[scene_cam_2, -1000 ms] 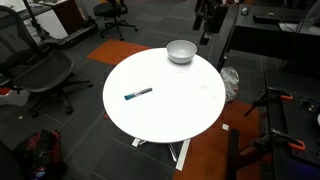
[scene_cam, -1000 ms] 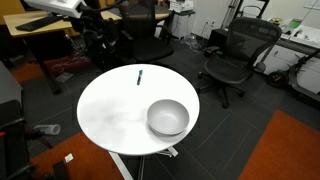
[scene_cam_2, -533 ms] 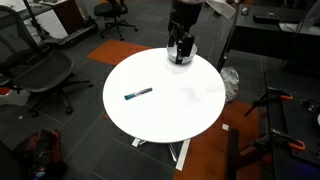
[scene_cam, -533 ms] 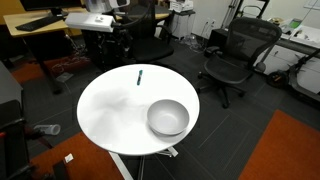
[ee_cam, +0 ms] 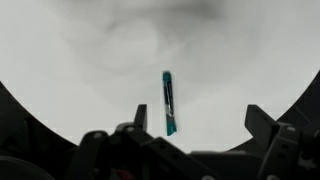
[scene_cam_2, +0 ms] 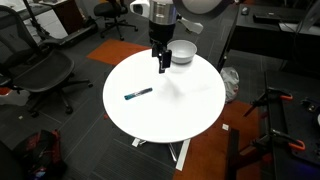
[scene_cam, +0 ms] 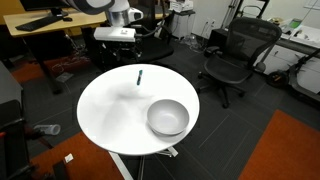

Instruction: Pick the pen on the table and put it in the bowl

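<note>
The pen (scene_cam: 140, 76) is a thin dark green stick lying flat near the far edge of the round white table (scene_cam: 110, 115). It also shows in the other exterior view (scene_cam_2: 138, 94) and in the wrist view (ee_cam: 168, 102). The grey-white bowl (scene_cam: 168, 118) stands upright on the table; in an exterior view (scene_cam_2: 183, 51) it sits at the far rim. My gripper (scene_cam_2: 161, 66) hangs above the table between bowl and pen, open and empty. In the wrist view (ee_cam: 201, 117) the pen lies by the left fingertip.
Black office chairs (scene_cam: 232, 58) stand around the table, one also to the side (scene_cam_2: 40, 72). Tan wooden desks (scene_cam: 40, 30) are behind. An orange carpet patch (scene_cam: 285, 150) lies on the dark floor. A tripod (scene_cam_2: 272, 110) stands near the table.
The arm has swung in from beyond the table and down toward the pen. The pen and bowl have not moved.
</note>
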`<move>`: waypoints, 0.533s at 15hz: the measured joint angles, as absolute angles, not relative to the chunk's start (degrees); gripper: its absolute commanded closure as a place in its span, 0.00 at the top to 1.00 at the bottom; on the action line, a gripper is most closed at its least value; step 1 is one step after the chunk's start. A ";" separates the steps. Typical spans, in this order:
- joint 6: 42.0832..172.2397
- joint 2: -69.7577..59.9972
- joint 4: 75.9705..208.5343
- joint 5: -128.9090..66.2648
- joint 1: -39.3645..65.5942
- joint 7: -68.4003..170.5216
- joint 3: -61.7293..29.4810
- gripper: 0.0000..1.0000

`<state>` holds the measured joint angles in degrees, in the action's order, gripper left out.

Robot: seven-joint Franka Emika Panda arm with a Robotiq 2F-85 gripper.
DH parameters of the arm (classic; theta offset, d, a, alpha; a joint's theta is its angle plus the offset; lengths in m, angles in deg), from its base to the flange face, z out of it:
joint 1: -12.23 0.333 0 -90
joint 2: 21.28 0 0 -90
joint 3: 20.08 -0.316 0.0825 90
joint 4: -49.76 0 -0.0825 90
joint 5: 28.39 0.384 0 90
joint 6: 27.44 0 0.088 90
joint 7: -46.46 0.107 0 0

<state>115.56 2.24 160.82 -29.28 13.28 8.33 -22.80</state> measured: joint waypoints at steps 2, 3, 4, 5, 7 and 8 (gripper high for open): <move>115.33 5.34 157.99 -30.53 13.05 8.26 -23.48 1.00; 115.22 6.78 156.70 -31.01 12.94 8.22 -23.86 1.00; 115.13 8.19 155.41 -31.68 12.88 8.22 -24.19 1.00; 115.07 9.42 154.25 -32.20 12.87 8.22 -24.43 1.00; 114.95 11.74 151.99 -33.12 12.78 8.22 -24.87 1.00; 114.89 12.80 150.87 -33.63 12.77 8.22 -25.02 1.00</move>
<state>114.89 12.80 150.87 -33.63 12.77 8.22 -25.02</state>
